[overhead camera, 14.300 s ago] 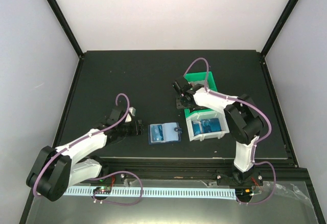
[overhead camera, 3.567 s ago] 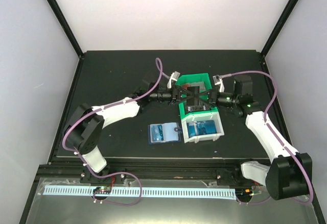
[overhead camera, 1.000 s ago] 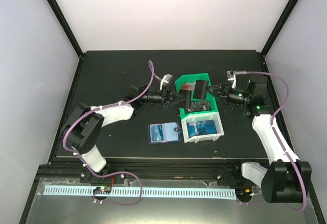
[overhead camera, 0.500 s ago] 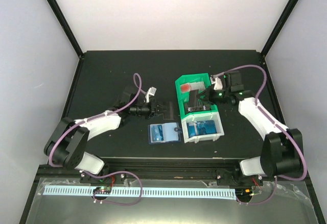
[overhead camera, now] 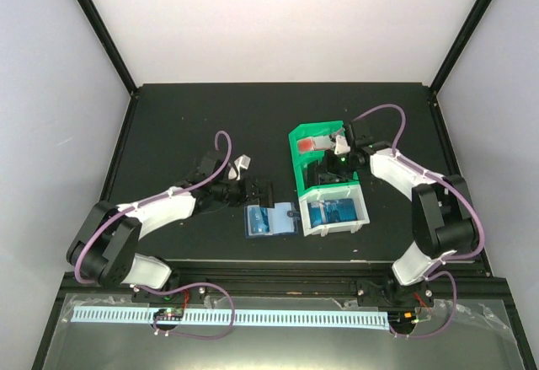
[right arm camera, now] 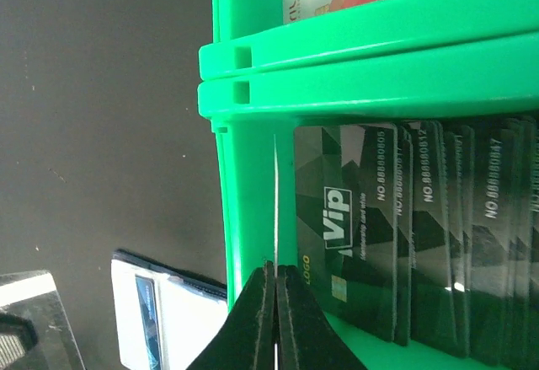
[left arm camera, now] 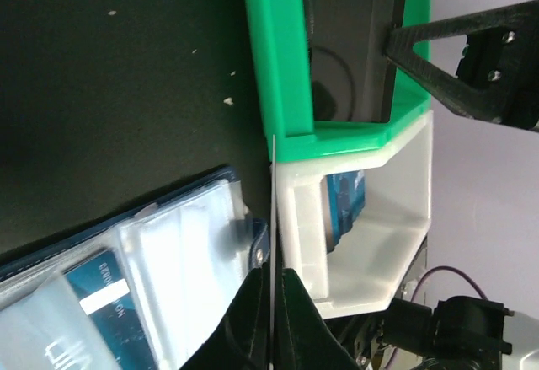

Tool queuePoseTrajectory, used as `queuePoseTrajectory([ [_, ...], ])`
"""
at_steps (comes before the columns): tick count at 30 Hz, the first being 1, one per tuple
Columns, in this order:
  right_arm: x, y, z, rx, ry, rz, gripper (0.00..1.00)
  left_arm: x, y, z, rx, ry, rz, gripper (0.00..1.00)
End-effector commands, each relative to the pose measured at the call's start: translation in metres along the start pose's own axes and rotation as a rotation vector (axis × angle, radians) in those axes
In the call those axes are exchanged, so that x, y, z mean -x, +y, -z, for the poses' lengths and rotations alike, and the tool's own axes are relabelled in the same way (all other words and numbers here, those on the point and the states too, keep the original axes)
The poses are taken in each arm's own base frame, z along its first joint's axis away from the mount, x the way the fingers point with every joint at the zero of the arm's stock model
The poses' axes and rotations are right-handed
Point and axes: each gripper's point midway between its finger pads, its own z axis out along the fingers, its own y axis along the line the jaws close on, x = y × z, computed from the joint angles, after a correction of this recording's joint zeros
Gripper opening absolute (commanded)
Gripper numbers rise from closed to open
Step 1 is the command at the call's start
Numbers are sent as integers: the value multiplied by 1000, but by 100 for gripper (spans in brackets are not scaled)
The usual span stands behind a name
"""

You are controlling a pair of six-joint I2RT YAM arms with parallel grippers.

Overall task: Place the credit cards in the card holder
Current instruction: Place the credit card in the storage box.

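Observation:
The card holder [overhead camera: 271,220] lies open on the black table, with one blue credit card [overhead camera: 259,218] in a clear pocket [left arm camera: 101,302]. My left gripper [overhead camera: 257,191] hovers at its far edge, shut on a thin dark card that shows edge-on [left arm camera: 274,218] between the fingertips. Over the green bin [overhead camera: 316,147] my right gripper [overhead camera: 334,163] is shut on another thin card, also edge-on [right arm camera: 275,193], next to a row of black VIP cards [right arm camera: 354,218]. More blue credit cards [overhead camera: 337,212] stand in the white bin [left arm camera: 370,252].
The green bin's far compartment holds red-and-white cards [overhead camera: 312,143]. The white bin [overhead camera: 337,222] is close to the card holder's right side. Black frame posts and white walls enclose the table; the rail runs along the near edge.
My left gripper has come nearer with its card, to the card holder's far edge. My right arm has folded in, bringing its card down by the black cards in the green bin.

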Motion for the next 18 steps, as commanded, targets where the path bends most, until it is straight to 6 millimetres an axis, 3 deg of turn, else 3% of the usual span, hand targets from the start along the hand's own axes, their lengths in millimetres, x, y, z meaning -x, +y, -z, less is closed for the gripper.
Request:
queuePoseTrajectory([
  [1,8,12,-9,11,4,65,7,-4,9,2,41,-6,-6,1],
  [5,9,7,-6,-55,-25,85,33,-10,19,5,77,-15,-2,2],
  [8,9,7,8,-110,-86,94,46,-16,26,8,100,-26,3,2],
  [12,3,12,26,-197,-153,131,50,-26,32,11,115,-28,23,2],
  [14,0,18,37,-235,-197,155,51,-28,24,17,101,-48,3,2],
  [18,-14,45,52,-237,-264,213,51,-33,26,21,133,-63,-10,2],
])
